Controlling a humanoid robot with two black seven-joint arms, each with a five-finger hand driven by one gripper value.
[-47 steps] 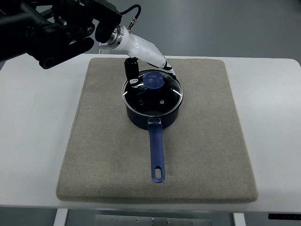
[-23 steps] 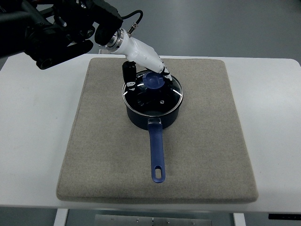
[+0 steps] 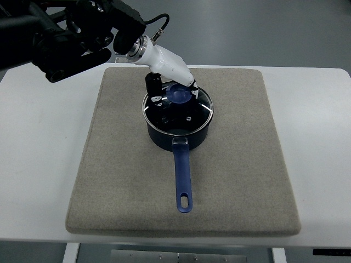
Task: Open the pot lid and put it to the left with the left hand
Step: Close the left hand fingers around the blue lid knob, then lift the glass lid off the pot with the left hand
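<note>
Top view: a blue pot point(image 3: 176, 123) sits a little behind the middle of a grey mat point(image 3: 241, 164) on a white counter point(image 3: 38, 164), its long handle point(image 3: 182, 178) pointing toward the robot.
Lid: the glass lid point(image 3: 178, 108) is seated on the pot rim, not yet lifted; its blue knob point(image 3: 179, 94) stands toward the far side of the glass.
Left hand: the left hand point(image 3: 167, 87) reaches in from the upper left and hangs over the knob, dark fingers point(image 3: 154, 87) down on the knob's left and a white part on its far right; they seem to bracket the knob, but whether they press it cannot be told from this steep angle.
Right hand: not visible.
Risk, grip: if the fingers only graze the knob, the lid may slip out on the lift and drop back onto the rim, or tip and slide off.
Risk, pot: a sideways pull before the lid clears the rim could drag or tilt the pot, since nothing steadies the handle.
Risk, placement: the free mat to the left is narrow beside the arm's path; a lid released at a tilt could roll toward the counter.
</note>
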